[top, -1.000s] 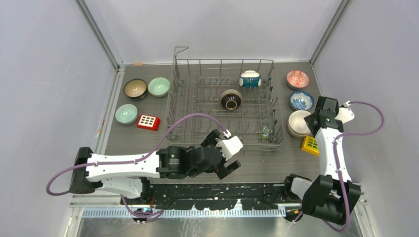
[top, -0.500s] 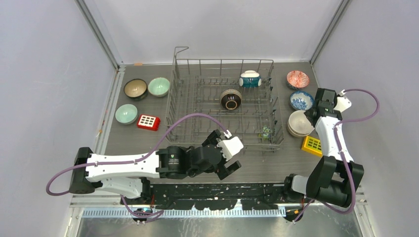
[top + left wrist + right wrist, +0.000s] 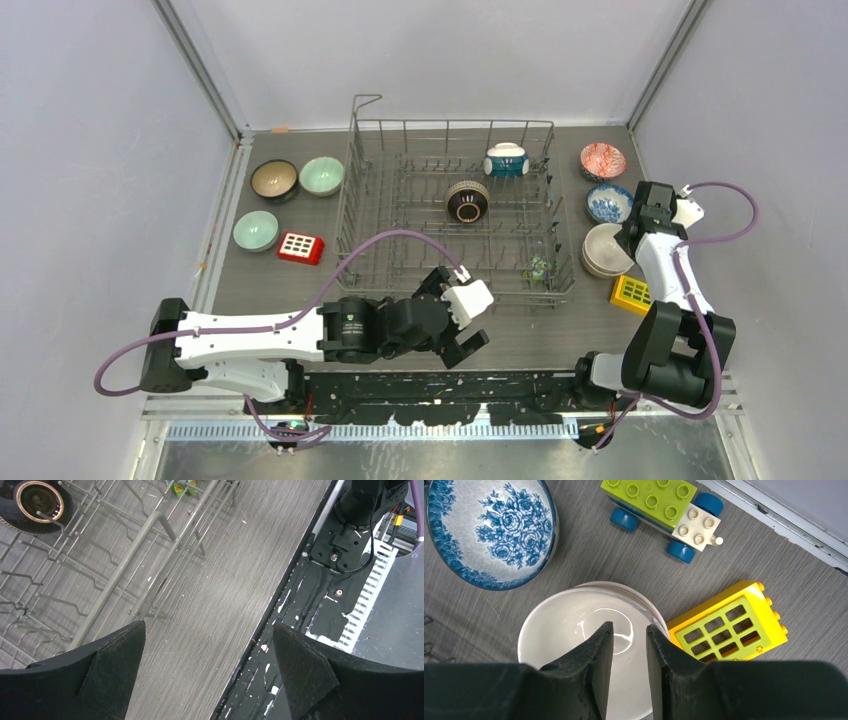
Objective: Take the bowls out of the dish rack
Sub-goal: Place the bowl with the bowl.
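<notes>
Well, nearest me runs the black mounting rail (image 3: 440, 385) along the 6 o'clock edge of the counter (image 3: 270, 285), a brushed grey surface flecked with pale scuffs. My left hand (image 3: 208, 625) hangs over that bare stretch, just short of the near side of the dish rack (image 3: 410, 215). Its fingers are spread as wide as they go and hold nothing.

Out at 3 o'clock my right hand (image 3: 629, 626) hovers over the cream bowl (image 3: 569, 625). Its fingers are only a narrow gap apart, with nothing between them. Whether they touch the bowl I cannot tell. A yellow block (image 3: 729, 622) lies just beside that bowl, and a green-and-white toy car (image 3: 659, 510) is parked near it.

The rack fills the middle of the counter. Inside it, a small green toy (image 3: 540, 267) sits at its 5 o'clock corner. A dark brown bowl (image 3: 467, 201) is tilted among the tines near the centre, and a teal-and-white bowl (image 3: 506, 160) sits at 1 o'clock.

Right of the rack, the blue-and-white bowl (image 3: 610, 203) and, farther off, the red patterned bowl (image 3: 603, 160) stand upright. At 9 o'clock lie a red block (image 3: 301, 247) and a pale green bowl (image 3: 256, 230). Beyond them are a brown bowl (image 3: 273, 180) and a second pale green bowl (image 3: 321, 176).

Plain pale lilac walls (image 3: 430, 60) close in three sides, with grey metal posts (image 3: 197, 62) rising at the far corners.
</notes>
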{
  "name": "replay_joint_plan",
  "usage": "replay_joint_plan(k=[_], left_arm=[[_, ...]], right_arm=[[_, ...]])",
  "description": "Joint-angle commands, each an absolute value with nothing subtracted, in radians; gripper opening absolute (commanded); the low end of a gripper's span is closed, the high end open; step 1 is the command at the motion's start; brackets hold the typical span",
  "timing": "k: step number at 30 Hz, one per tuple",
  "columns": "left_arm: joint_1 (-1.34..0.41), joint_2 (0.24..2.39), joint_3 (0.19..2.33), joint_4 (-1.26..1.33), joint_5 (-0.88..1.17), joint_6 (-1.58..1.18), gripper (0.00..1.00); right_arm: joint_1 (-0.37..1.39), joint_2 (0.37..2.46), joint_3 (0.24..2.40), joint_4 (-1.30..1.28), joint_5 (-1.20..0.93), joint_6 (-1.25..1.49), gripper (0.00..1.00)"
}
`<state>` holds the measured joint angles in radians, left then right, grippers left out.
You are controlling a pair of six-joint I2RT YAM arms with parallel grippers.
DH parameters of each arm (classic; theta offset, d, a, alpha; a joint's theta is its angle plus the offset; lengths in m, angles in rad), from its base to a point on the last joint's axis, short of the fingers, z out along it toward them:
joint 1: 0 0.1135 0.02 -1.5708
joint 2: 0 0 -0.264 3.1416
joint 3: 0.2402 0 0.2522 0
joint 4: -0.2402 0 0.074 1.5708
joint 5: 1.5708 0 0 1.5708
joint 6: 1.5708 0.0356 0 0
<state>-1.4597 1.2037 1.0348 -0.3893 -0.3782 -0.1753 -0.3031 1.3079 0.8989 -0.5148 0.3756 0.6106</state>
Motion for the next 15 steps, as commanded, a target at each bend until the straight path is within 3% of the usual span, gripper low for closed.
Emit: replay_joint_plan(k=[1,15], left_arm=[[-1.459,1.196,1.032,-0.322,-0.361,-0.193,1.00],[-1.459,1.202,1.040,-0.325,-0.343,-0.207,1.00]], right_arm=[[-0.315,1.313,0.884,-0.472,0.395,0.617,0.36],[-0.325,1.273,0.913,-0.493,0.352,0.640,0.37]])
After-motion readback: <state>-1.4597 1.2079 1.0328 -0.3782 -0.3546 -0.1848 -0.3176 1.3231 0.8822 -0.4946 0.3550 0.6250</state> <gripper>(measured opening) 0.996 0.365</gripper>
